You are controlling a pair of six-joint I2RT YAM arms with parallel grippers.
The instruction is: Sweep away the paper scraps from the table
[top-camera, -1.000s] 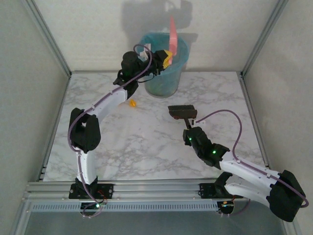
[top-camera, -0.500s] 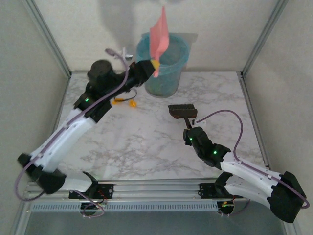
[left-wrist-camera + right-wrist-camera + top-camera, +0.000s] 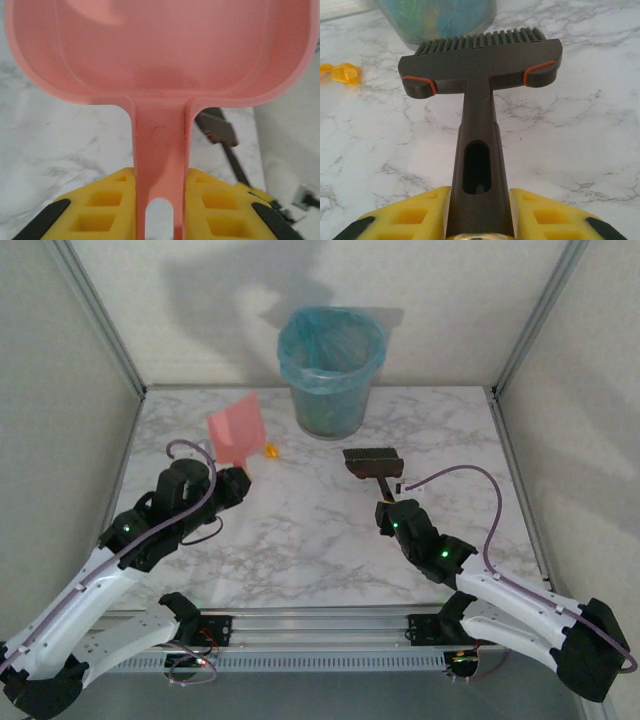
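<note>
One orange paper scrap (image 3: 270,450) lies on the marble table (image 3: 300,540), left of the bin's foot; it also appears at the left edge of the right wrist view (image 3: 342,72). My left gripper (image 3: 236,486) (image 3: 160,187) is shut on the handle of the pink dustpan (image 3: 234,430) (image 3: 160,50), whose empty pan is tilted up just left of the scrap. My right gripper (image 3: 388,508) (image 3: 479,200) is shut on the handle of the dark brush (image 3: 372,462) (image 3: 480,67), bristles pointing toward the bin.
The blue-lined round bin (image 3: 331,370) (image 3: 435,17) stands at the back centre, with coloured bits showing through its wall. Aluminium rails frame the table, and white walls rise close on the left, right and back.
My left arm has drawn back from the bin's rim toward the near left, bringing the dustpan down beside the orange scrap. The right arm and brush have barely moved.
</note>
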